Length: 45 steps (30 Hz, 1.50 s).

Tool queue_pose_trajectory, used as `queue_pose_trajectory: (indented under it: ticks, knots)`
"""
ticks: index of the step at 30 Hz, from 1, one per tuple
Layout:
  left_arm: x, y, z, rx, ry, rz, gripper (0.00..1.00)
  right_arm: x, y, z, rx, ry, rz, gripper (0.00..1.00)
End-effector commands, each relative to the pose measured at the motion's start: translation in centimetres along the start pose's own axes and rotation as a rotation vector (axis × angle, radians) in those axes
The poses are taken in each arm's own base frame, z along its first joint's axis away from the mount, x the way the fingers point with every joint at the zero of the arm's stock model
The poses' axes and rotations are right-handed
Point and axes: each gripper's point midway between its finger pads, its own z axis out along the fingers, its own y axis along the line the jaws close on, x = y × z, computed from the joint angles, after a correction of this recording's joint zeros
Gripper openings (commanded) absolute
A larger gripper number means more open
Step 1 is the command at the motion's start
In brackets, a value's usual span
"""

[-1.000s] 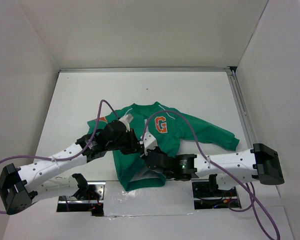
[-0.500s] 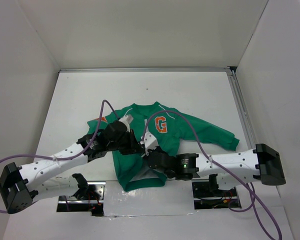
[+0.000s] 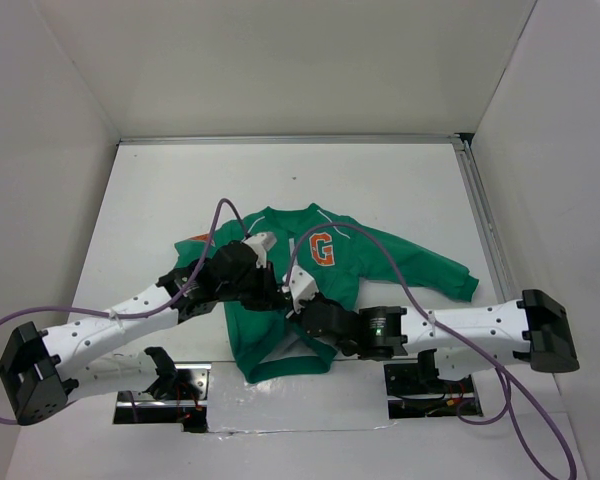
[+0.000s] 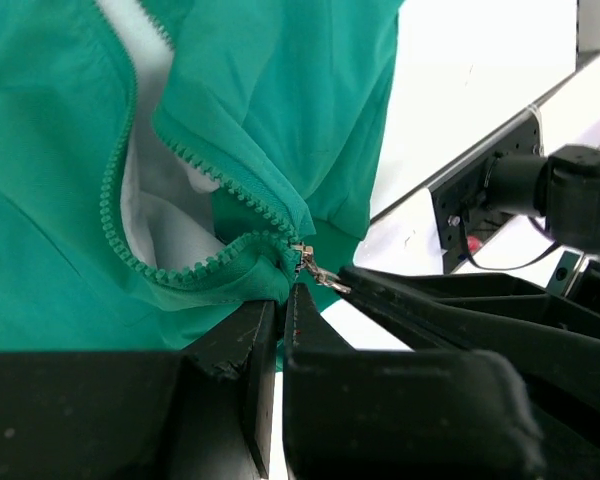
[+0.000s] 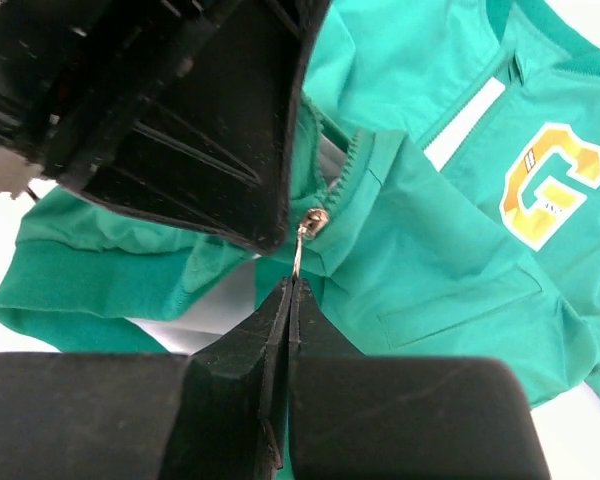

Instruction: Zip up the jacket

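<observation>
From above, the jacket (image 3: 380, 262) lies mid-desk, hem toward the near edge; on the left wrist, the left fingers (image 4: 266, 322) pinch narrow on its cloth beside the slider (image 4: 302, 251); on the right wrist, the right fingers (image 5: 289, 298) clamp the zipper pull (image 5: 301, 246), teeth running away toward the collar (image 5: 545, 35).

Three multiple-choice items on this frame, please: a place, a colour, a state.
1. The left gripper and right gripper meet: A over the front of the jacket; B over a cuff; C on bare table.
2. The chest letter G is: A blue; B orange; C black.
3. The right gripper is: A wide open; B shut on a sleeve; C shut on the zip pull.
Key: 1 A, both work at the green front; 2 B, orange on green; 3 C, the metal tab is pinched in it.
</observation>
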Motion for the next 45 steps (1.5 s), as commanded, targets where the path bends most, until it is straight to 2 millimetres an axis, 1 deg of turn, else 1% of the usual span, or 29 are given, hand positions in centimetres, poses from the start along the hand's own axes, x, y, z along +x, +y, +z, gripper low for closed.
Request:
queue_pose_trajectory:
  ticks: [1,5,6,7,9,11,13,17,19,22,23,25,27,29,32,34,35,36,38,41,43,44,45]
  knots:
    - [-0.5,-1.2,0.2,0.07,-0.012,0.073,0.0,-2.9,-0.2,-0.4,-0.008,-0.113,0.069,0.0]
    - [-0.2,-1.3,0.1,0.08,-0.003,0.072,0.0,-3.3,-1.3,-0.1,0.061,-0.116,0.123,0.0]
    - [-0.2,-1.4,0.1,0.086,-0.003,0.076,0.0,-2.5,-1.7,0.3,0.093,-0.083,0.109,0.0]
    - [-0.2,-1.7,-0.1,0.105,-0.006,0.083,0.0,-2.4,-1.7,0.5,0.1,-0.073,0.107,0.0]
    - [-0.2,-2.0,-0.2,0.121,-0.008,0.098,0.0,-1.8,-1.5,1.0,0.111,-0.048,0.092,0.0]
    - [-0.2,-2.1,-0.3,0.131,-0.008,0.103,0.0,-1.8,-1.5,1.2,0.119,-0.048,0.106,0.0]
    - [-0.2,-2.2,-0.4,0.134,-0.007,0.103,0.0,-1.9,-1.2,1.4,0.101,-0.055,0.101,0.01]
    - [-0.1,-2.2,-0.1,0.137,-0.001,0.108,0.0,-3.2,-0.2,1.2,0.032,-0.105,0.118,0.03]
    - [-0.1,-2.2,-0.1,0.136,0.0,0.106,0.0,-3.3,0.0,1.0,0.002,-0.114,0.122,0.04]
    - [-0.2,-2.1,0.0,0.129,-0.003,0.102,0.0,-3.2,0.7,0.8,-0.058,-0.117,0.12,0.03]
    - [-0.3,-2.0,0.0,0.124,-0.006,0.1,0.0,-2.8,1.3,0.7,-0.1,-0.104,0.11,0.01]
    - [-0.4,-1.9,0.0,0.11,-0.012,0.089,0.0,-2.7,1.4,0.5,-0.118,-0.099,0.102,0.0]
    - [-0.8,-1.4,0.0,0.077,-0.029,0.074,0.0,-2.2,1.7,0.3,-0.142,-0.079,0.086,0.0]
    - [-1.1,-1.1,0.0,0.049,-0.041,0.058,0.0,-1.5,1.6,0.0,-0.147,-0.053,0.075,0.0]
    - [-1.6,-0.7,0.0,0.023,-0.063,0.07,0.0,-0.9,1.9,-0.5,-0.174,-0.028,0.072,0.0]
    - [-2.1,-0.5,0.2,0.007,-0.088,0.088,0.0,-0.6,1.4,-0.9,-0.158,-0.01,0.075,0.11]
    - [-2.3,-0.3,0.2,-0.002,-0.096,0.094,0.0,-0.5,1.1,-1.0,-0.142,-0.005,0.081,0.24]
    - [-2.4,0.0,0.4,-0.019,-0.101,0.1,0.0,-0.3,0.5,-1.2,-0.116,-0.001,0.079,0.29]
    - [-2.7,0.0,0.4,-0.027,-0.106,0.102,0.0,-0.1,-0.1,-1.2,-0.083,-0.002,0.093,0.38]
    - [-2.5,-0.4,0.5,-0.005,-0.092,0.114,0.0,-0.2,-0.2,-1.0,-0.073,-0.007,0.098,0.46]
    - [-2.5,-1.2,0.4,0.04,-0.091,0.135,0.0,-0.1,-0.2,-0.5,-0.054,-0.007,0.099,0.48]
    - [-2.2,-1.2,0.4,0.048,-0.086,0.141,0.0,0.0,-0.2,-0.3,-0.05,-0.002,0.097,0.48]
    - [-2.3,-1.6,0.1,0.071,-0.09,0.151,0.0,0.1,0.0,0.0,-0.049,0.002,0.096,0.49]
